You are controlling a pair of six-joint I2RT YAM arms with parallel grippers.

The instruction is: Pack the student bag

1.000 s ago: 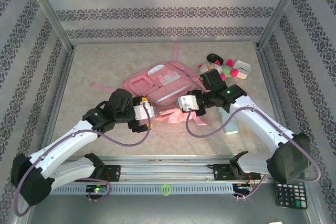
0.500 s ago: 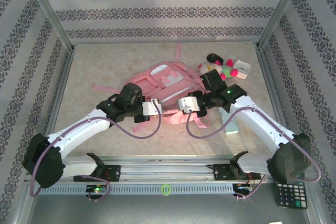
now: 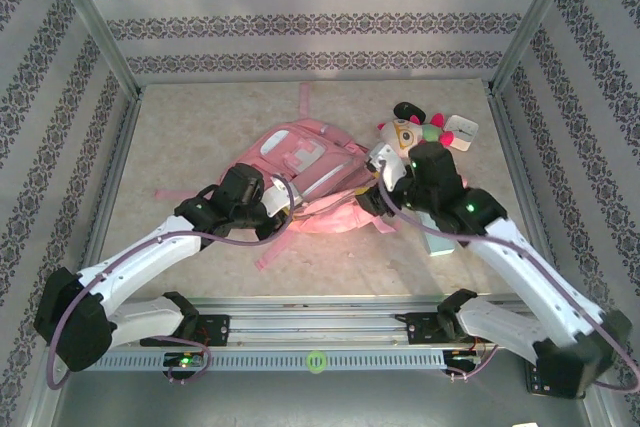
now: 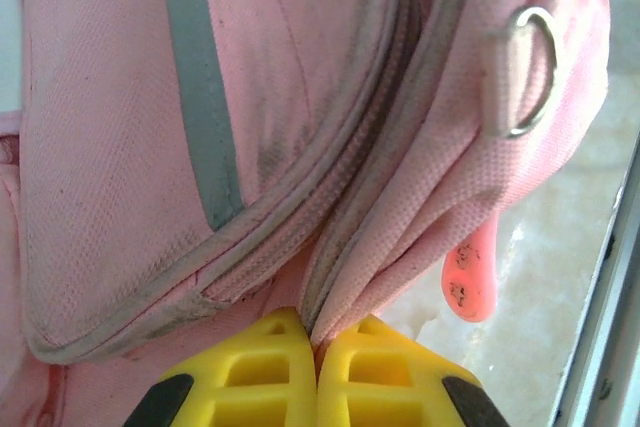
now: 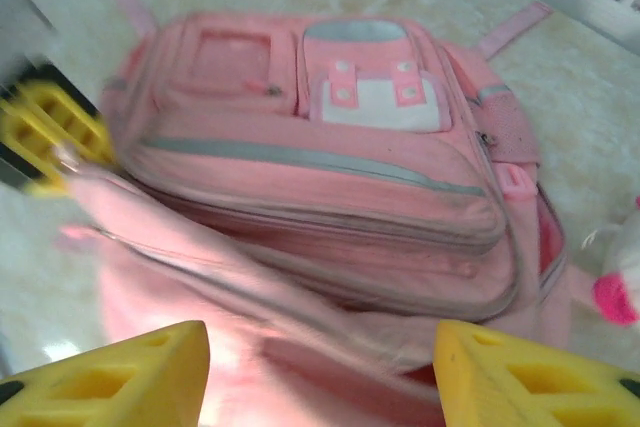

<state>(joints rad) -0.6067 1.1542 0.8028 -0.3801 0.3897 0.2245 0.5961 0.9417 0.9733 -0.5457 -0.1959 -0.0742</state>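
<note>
- The student bag [image 3: 305,162], a soft pink backpack, lies front pockets up on the middle of the surface, a little toward the far edge.
- Its long axis seems to run from the near edge to the far edge, slightly slanted. The loose opened fabric is at the near end, facing both arms.
- The left jaws are pinched tight on a fold of the bag's [image 4: 120,147] fabric beside a zipper, at its near left part. Their yellow fingers [image 4: 270,352] meet with the cloth caught between them.
- The right jaws stand part open with nothing between them. Their yellow fingers [image 5: 110,372] hang over the near right part of the bag [image 5: 330,177], and the bag stretches away from them.
- The left arm is the one in contact, and the right arm is free. The next move likely depends on the left jaws holding the mouth open while the right arm fetches something.
- A small plush toy [image 3: 415,129] lies just beside the bag's far right corner, nearer the right arm.
- The surface [image 3: 200,127] is pale beige stone-look, with a metal rail along its near edge.
- Patterned striped walls in a metal frame close in the left, right and far edges.
</note>
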